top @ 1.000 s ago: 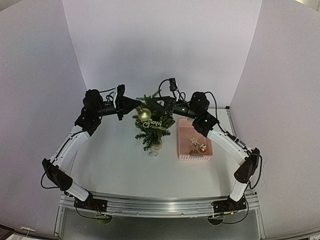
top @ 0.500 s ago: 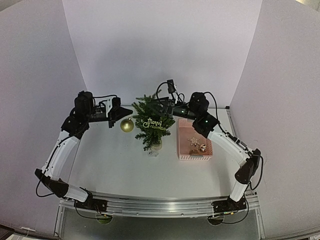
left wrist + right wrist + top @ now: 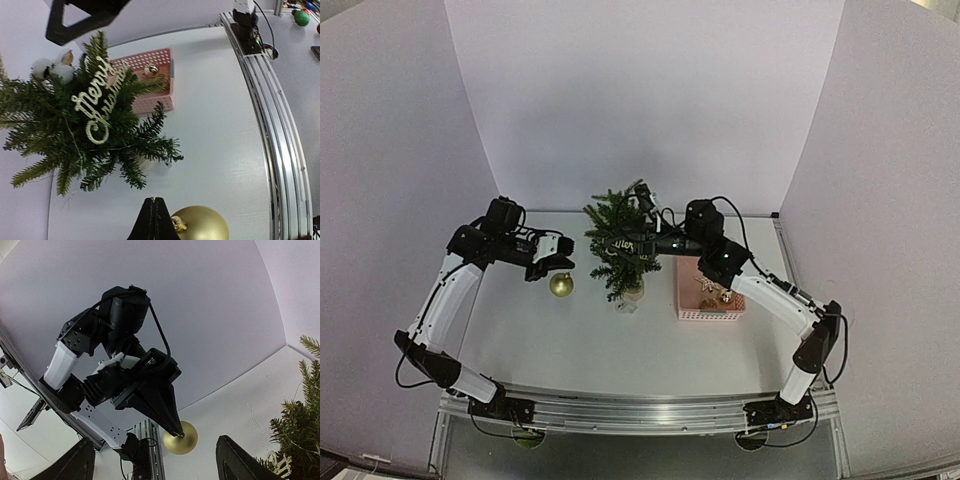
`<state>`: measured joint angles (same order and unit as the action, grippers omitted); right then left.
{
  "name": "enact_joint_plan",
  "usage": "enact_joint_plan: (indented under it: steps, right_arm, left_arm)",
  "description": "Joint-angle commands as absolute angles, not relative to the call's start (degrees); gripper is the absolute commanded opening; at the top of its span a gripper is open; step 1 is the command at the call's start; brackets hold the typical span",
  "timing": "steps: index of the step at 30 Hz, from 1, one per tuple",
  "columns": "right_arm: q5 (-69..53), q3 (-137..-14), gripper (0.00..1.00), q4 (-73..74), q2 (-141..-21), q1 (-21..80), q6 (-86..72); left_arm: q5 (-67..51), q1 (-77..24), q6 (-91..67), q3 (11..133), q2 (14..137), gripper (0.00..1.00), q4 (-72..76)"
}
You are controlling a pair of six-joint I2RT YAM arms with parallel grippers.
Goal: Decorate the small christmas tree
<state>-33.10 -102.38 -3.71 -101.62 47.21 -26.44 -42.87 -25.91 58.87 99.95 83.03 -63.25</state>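
The small christmas tree [image 3: 618, 243] stands mid-table with a gold "Merry Christmas" sign [image 3: 97, 105] and white cotton balls [image 3: 50, 67] on its branches. Left of it, my left gripper [image 3: 558, 268] is shut on the hanger of a gold ball [image 3: 561, 285], which dangles just above the table. In the left wrist view the closed tips [image 3: 154, 200] sit beside the ball's cap [image 3: 177, 223]. My right gripper [image 3: 627, 244] is open at the tree's upper branches, with nothing between its fingers [image 3: 235, 460]. The right wrist view looks across at the left gripper [image 3: 176, 432] and the gold ball [image 3: 181, 438].
A pink basket [image 3: 683, 295] right of the tree holds a few small ornaments [image 3: 705, 290]. White walls close in the back and both sides. The aluminium rail [image 3: 640, 410] runs along the near edge.
The left arm has drawn back from the tree, leftward and down, carrying the gold ball away from the branches. The right gripper has shifted left and lower into the treetop.
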Motion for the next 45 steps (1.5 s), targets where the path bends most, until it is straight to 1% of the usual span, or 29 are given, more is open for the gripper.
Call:
enact_joint_plan:
  steps: [1, 3, 8, 11, 16, 27, 45]
  right_arm:
    - [-33.43, -101.25, 0.81, -4.14, -97.68, 47.09, -24.58]
    - [-33.53, -100.57, 0.81, -4.13, -97.71, 47.04, -24.56]
    - [-34.0, -99.83, 0.81, -4.26, -97.81, 47.08, -24.61]
    - [-33.7, -99.56, 0.81, -4.2, -97.4, 47.05, -23.66]
    - [-33.64, -99.46, 0.81, -4.16, -97.54, 47.04, -22.93]
    - [-33.4, -99.7, 0.81, -4.13, -97.65, 47.07, -21.89]
    - [-33.22, -99.53, 0.82, -4.15, -97.3, 47.03, -21.79]
  left_arm:
    - [-43.69, -25.39, 69.69, 103.34, 86.95, 0.0, -78.31]
    - [-43.92, -25.4, 70.53, 101.29, 86.95, 0.0, -77.32]
    - [-42.94, -25.4, 72.71, 93.83, 86.37, 0.0, -69.2]
    - [-43.32, -25.41, 73.35, 92.43, 87.35, 0.0, -65.58]
    - [-43.73, -25.49, 74.28, 92.16, 90.03, 0.0, -61.11]
    - [-45.24, -25.49, 82.11, 94.8, 95.19, 0.0, -63.7]
    - [-47.9, -25.5, 80.71, 96.85, 97.72, 0.0, -58.12]
